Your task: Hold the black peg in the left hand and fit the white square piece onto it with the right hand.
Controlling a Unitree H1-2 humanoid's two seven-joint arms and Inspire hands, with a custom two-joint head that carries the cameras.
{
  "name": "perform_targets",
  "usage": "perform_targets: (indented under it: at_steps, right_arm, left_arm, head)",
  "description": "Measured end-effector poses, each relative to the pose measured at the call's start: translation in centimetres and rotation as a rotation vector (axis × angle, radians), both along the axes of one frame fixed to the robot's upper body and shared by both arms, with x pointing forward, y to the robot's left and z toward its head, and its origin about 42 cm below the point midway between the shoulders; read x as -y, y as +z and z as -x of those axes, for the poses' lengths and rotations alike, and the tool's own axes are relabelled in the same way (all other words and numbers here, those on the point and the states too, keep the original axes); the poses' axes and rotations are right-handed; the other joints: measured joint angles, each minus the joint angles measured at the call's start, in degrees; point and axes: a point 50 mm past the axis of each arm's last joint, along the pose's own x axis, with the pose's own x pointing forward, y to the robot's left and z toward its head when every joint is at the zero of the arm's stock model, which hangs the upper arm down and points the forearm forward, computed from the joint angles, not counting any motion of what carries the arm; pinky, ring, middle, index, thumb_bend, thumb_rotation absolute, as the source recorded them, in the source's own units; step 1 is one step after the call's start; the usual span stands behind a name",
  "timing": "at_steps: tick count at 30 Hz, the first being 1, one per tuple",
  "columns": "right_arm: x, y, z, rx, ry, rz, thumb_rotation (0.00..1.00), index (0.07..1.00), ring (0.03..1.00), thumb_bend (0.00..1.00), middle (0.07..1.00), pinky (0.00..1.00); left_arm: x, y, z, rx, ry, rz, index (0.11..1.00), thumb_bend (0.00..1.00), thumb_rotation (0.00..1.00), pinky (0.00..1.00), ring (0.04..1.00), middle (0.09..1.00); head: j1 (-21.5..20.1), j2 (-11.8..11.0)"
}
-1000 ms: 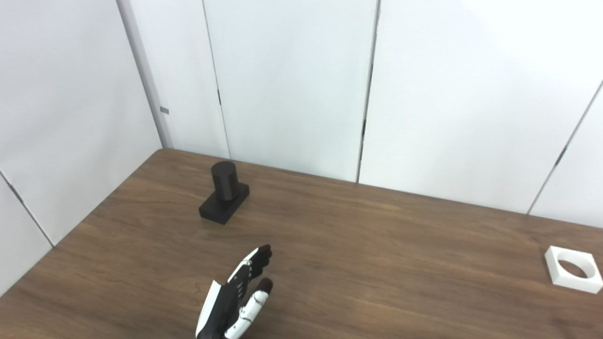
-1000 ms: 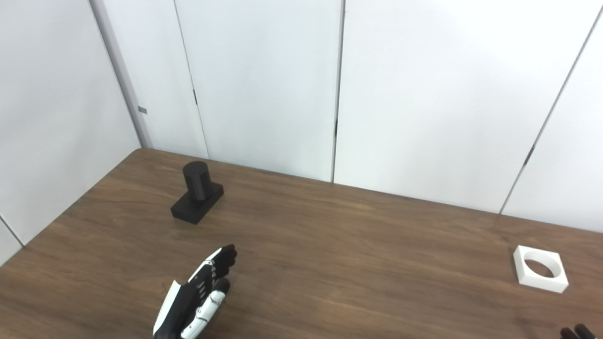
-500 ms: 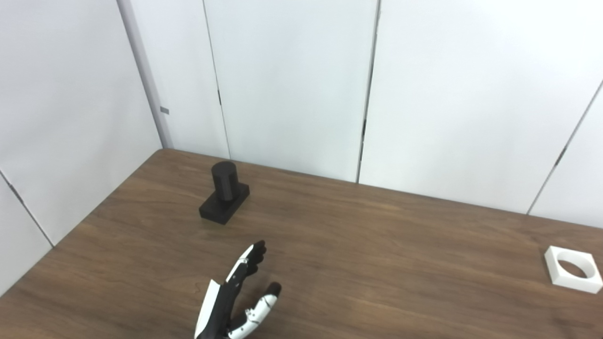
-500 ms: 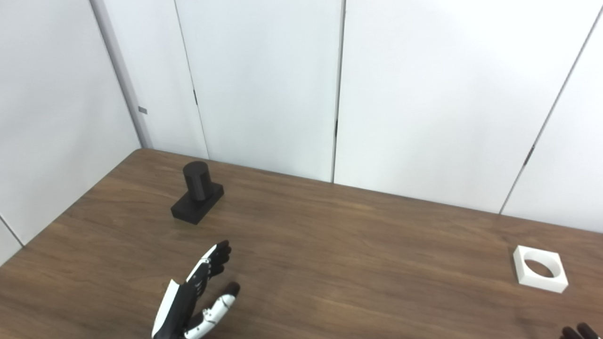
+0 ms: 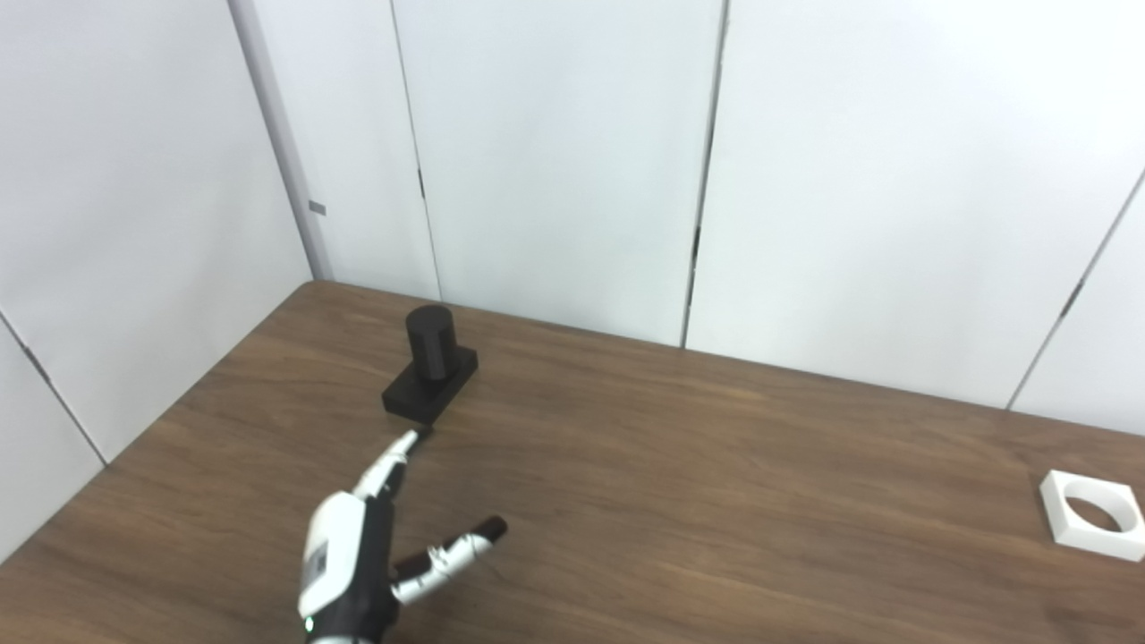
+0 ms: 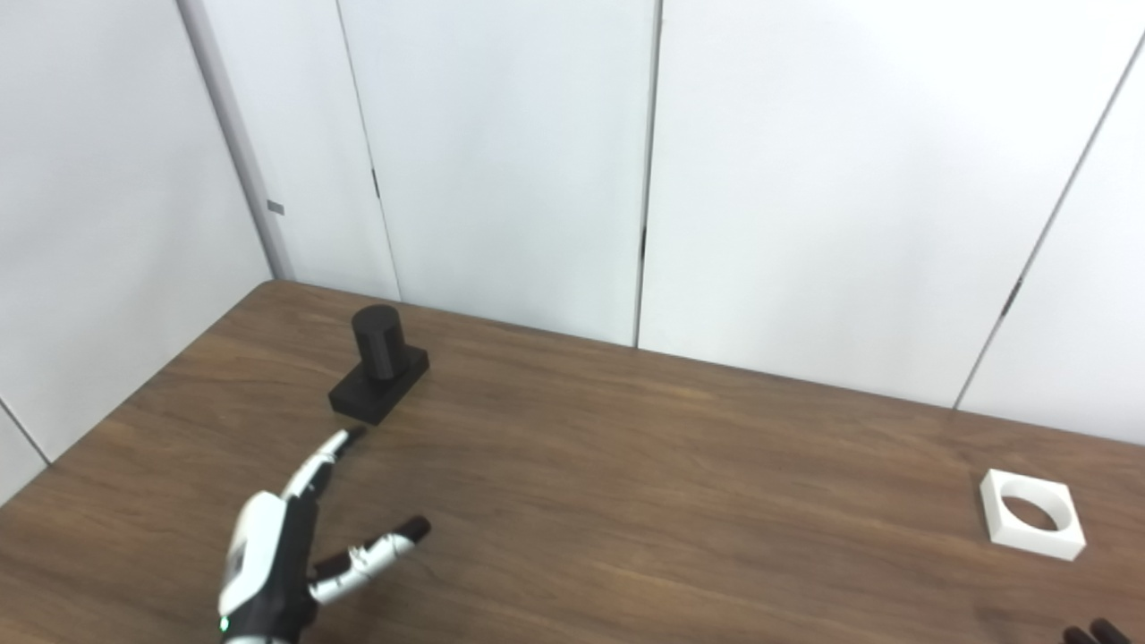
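Observation:
The black peg [image 5: 430,337], a short round post on a flat black base, stands upright at the far left of the wooden table [image 5: 680,483]. My left hand [image 5: 358,546] is open and empty, its fingers stretched toward the peg and its thumb spread to the right; the fingertips [image 5: 407,438] lie just short of the base. The white square piece [image 5: 1091,514] with a round hole lies flat near the right edge. Of my right hand only dark fingertips [image 6: 1096,633] show at the bottom right corner of the right eye view.
White wall panels [image 5: 555,161] stand close behind the table's far edge and along its left side. Bare wood lies between the peg and the white piece.
My left hand has moved left and forward toward the peg, and has turned to point its fingers at it. The camera has shifted slightly. The peg and white piece have not moved.

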Motion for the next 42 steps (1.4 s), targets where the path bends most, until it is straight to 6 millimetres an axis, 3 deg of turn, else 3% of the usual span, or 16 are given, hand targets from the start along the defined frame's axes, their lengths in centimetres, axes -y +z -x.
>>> perform_targets:
  at_steps: [3,9,15,24,42]
  right_arm:
    - [0.0,0.0,0.0,-0.001,-0.001,0.002,0.9,0.85,0.862,0.67,0.847,0.81]
    - [-0.1,0.1,-0.1,0.007,0.002,-0.002,0.89,0.853,0.865,0.66,0.856,0.8]
    - [-0.1,0.1,0.1,0.01,0.004,-0.006,0.89,0.858,0.867,0.68,0.861,0.8]
    - [-0.2,0.1,0.1,0.012,0.005,-0.006,0.89,0.859,0.888,0.73,0.867,0.85]
    - [-0.1,0.1,0.2,0.01,0.005,-0.002,0.89,0.865,0.875,0.76,0.864,0.82]
  left_arm:
    - [-0.7,1.1,-1.4,0.028,0.044,-0.046,0.888,0.97,0.64,0.84,0.924,0.91]
    - [-1.2,2.3,-3.5,0.041,0.085,-0.132,0.91,0.96,0.65,0.99,0.952,0.932]
    - [-2.3,1.1,-4.5,-0.024,0.11,-0.169,0.876,0.93,0.6,0.95,0.927,0.909]
    - [-3.7,0.9,-8.4,-0.019,0.15,-0.215,0.846,0.96,0.62,0.9,0.89,0.877]
    - [-5.6,-0.3,-12.2,-0.077,0.241,-0.205,0.847,0.95,0.63,0.95,0.909,0.883]
  head:
    - [-0.17,0.18]
    - [-0.97,0.35]
    - [-1.05,0.35]
    - [-1.41,0.35]
    - [-1.32,0.79]
